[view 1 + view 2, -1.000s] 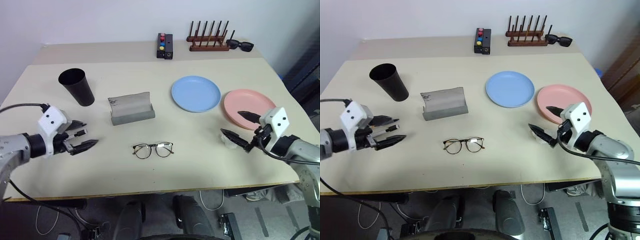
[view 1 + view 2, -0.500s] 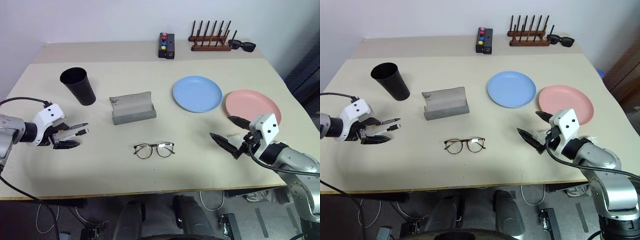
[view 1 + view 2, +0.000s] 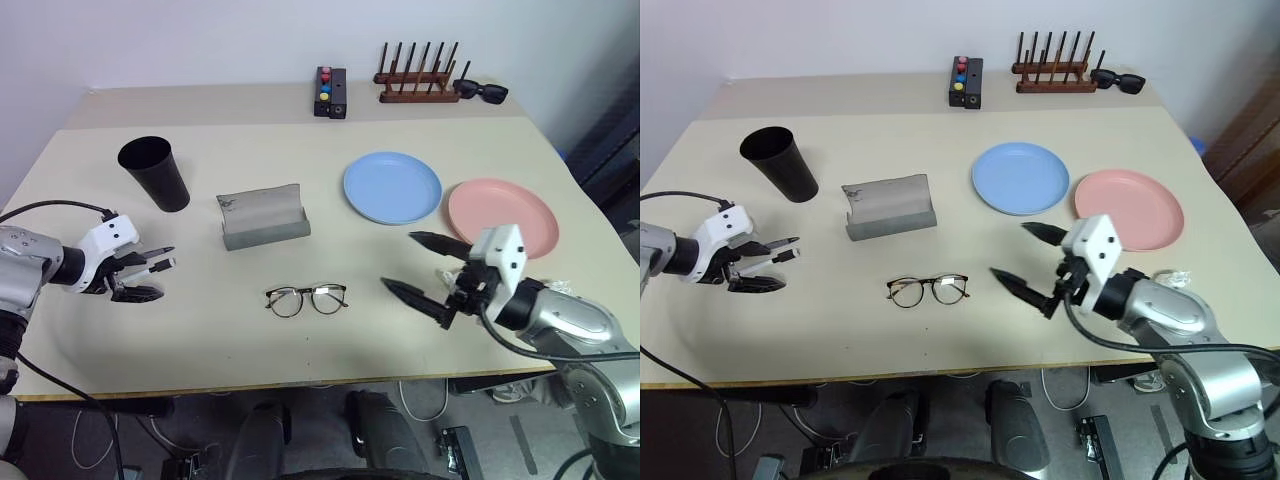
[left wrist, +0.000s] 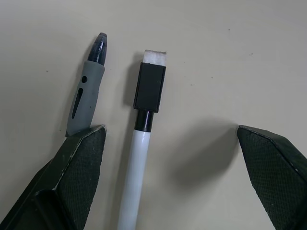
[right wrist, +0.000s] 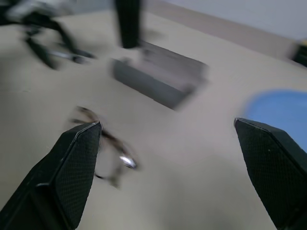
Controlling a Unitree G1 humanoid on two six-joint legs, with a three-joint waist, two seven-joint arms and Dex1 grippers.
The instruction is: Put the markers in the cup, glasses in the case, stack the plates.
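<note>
Two markers lie side by side at the table's left: a white one with a black cap (image 4: 149,89) and a grey-gripped one with a dark tip (image 4: 87,95). My left gripper (image 3: 150,272) hangs open just above them. The white marker lies between its fingers (image 4: 72,182), the grey one outside them, its rear end under one finger. The black cup (image 3: 155,173) stands upright behind them. The grey case (image 3: 262,218) sits open at centre, and the glasses (image 3: 307,299) lie in front of it. My right gripper (image 3: 400,262) is open and empty, right of the glasses. The blue plate (image 3: 392,187) and pink plate (image 3: 500,217) lie side by side.
At the far edge stand a black box with coloured buttons (image 3: 329,92), a wooden rack with dark pegs (image 3: 415,80) and black sunglasses (image 3: 480,92). A small crumpled clear wrapper (image 3: 1170,279) lies near the right edge.
My right gripper has swung left, away from the pink plate and toward the glasses. My left gripper moved left and tipped down over the markers, then held still. Both stayed open.
</note>
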